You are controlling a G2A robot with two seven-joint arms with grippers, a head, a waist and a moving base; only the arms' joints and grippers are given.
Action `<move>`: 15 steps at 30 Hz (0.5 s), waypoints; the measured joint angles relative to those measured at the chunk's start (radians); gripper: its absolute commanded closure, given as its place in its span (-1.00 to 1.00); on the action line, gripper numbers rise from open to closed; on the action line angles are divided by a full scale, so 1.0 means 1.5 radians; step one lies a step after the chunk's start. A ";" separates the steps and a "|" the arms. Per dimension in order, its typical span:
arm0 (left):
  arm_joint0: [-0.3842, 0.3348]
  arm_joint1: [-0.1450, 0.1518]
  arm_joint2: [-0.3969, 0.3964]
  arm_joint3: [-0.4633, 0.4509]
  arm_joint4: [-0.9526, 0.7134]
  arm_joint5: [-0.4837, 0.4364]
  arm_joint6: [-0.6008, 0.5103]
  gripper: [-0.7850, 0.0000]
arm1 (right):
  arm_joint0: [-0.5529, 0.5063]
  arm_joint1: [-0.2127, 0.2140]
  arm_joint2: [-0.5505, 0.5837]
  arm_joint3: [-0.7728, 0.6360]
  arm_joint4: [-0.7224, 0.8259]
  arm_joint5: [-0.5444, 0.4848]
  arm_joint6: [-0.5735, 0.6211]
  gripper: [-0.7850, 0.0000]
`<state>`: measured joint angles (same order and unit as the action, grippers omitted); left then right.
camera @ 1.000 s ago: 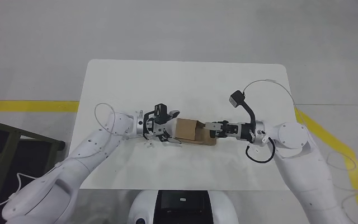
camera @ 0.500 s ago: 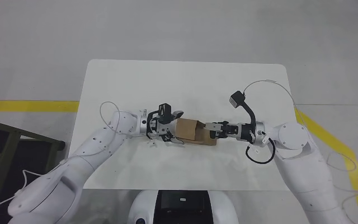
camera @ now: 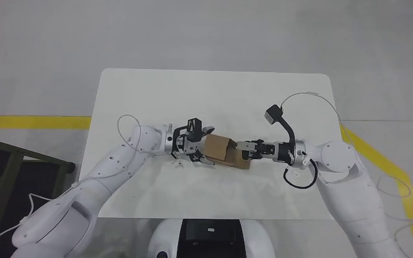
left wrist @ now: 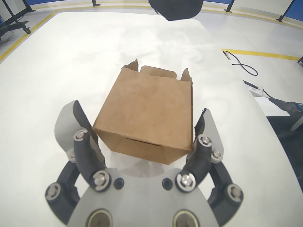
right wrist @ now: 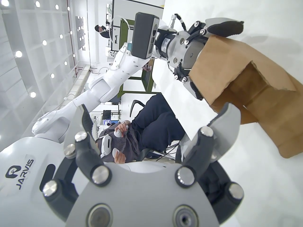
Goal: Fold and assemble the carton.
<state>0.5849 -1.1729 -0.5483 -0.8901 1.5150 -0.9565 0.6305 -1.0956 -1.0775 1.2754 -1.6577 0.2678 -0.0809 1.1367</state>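
The carton (camera: 218, 149) is seen lying on its side at the middle of the bench (camera: 213, 97), just below the centre of the top view. Its long axis runs left-right in frame, slightly skewed, with one arm at each end.

At its left-hand end in that view the left gripper (left wrist: 139, 115) is set with jaws spread wide, straddling the closed end. One finger (left wrist: 79, 118) is placed against each side wall, pads touching or all but touching the cardboard. Whether any squeeze is applied cannot be told.

In the left wrist view the near end is seen closed and the top panel flat. At the far end a rounded tuck flap (left wrist: 158, 72) stands up between two pointed corner tabs.

At the opposite end the right gripper (right wrist: 155, 114) is held with jaws wide apart, the carton lying off to one side of them. One of its fingers (right wrist: 227, 119) is seen just beside the end flaps, low and right of centre in the right wrist view; contact cannot be made out. Those end flaps are seen folded outward, so the box mouth is open.

A loose black cable (left wrist: 243, 66) is seen on the floor past the bench edge, at the right of the left wrist view
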 measured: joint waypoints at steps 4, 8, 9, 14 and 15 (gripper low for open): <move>0.000 0.001 -0.006 -0.005 0.007 -0.004 -0.006 -1.00 | 0.000 0.000 0.000 0.000 0.000 0.000 0.000 -1.00; 0.004 0.004 -0.012 -0.013 0.014 -0.011 -0.010 -1.00 | 0.000 0.000 0.000 0.000 0.000 0.000 0.000 -1.00; 0.006 0.005 -0.014 -0.016 0.016 -0.012 -0.010 -1.00 | 0.000 0.000 0.000 0.000 0.000 0.000 0.000 -1.00; 0.017 0.016 -0.027 -0.039 0.030 -0.025 -0.010 -1.00 | 0.000 0.000 0.000 0.000 0.000 0.000 0.000 -1.00; 0.020 0.018 -0.030 -0.045 0.034 -0.027 -0.011 -1.00 | 0.000 0.000 0.000 0.000 0.000 0.000 0.000 -1.00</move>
<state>0.6151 -1.1453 -0.5935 -0.9569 1.5655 -0.9976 0.6142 -1.0956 -1.0775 1.2754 -1.6577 0.2678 -0.0809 1.1367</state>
